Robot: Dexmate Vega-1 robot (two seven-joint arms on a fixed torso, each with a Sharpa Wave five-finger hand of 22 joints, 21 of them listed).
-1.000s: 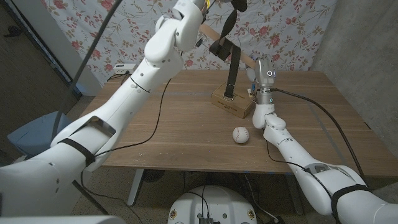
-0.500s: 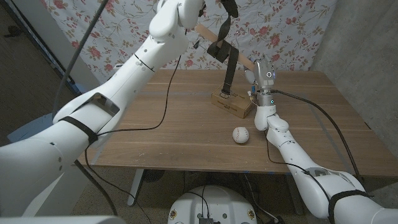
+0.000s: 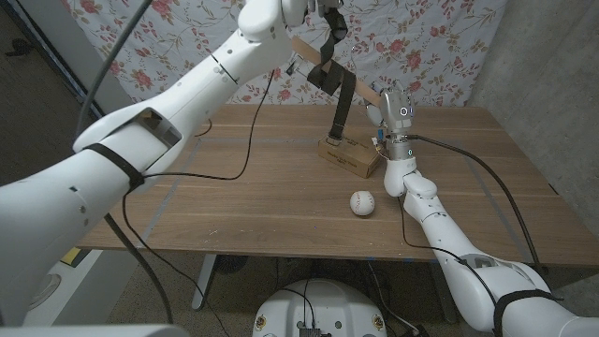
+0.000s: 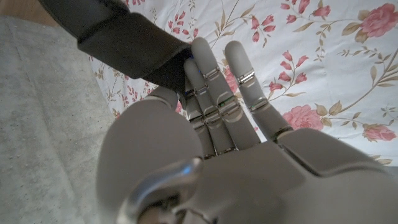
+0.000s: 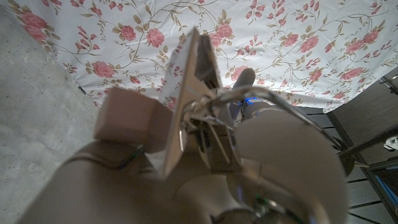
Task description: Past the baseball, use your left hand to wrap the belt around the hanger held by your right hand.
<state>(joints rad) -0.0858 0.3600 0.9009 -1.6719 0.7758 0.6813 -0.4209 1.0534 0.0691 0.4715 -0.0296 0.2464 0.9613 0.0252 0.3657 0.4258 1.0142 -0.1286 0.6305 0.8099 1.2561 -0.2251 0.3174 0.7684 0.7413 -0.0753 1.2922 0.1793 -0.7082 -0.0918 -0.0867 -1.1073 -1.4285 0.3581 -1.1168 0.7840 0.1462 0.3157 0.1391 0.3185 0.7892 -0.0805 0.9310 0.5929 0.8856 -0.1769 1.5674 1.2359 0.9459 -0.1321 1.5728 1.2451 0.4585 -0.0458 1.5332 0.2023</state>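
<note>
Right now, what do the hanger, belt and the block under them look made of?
Hanger: pale wood, matte, with a metal wire hook visible in the right wrist view. Belt: black, dull, probably woven fabric or leather; it drapes limply from the left hand. Block: light wood or cardboard, unclear. Baseball: white stitched leather look.

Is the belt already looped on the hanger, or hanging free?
Looped: the belt crosses over the hanger, its upper end pinched by the left robot hand, its tail dangling.

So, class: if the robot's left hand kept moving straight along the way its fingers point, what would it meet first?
Probably the rose-printed floral backdrop cloth: the left hand, pinching the black belt, points its fingers at it, though depth is unclear.
</note>
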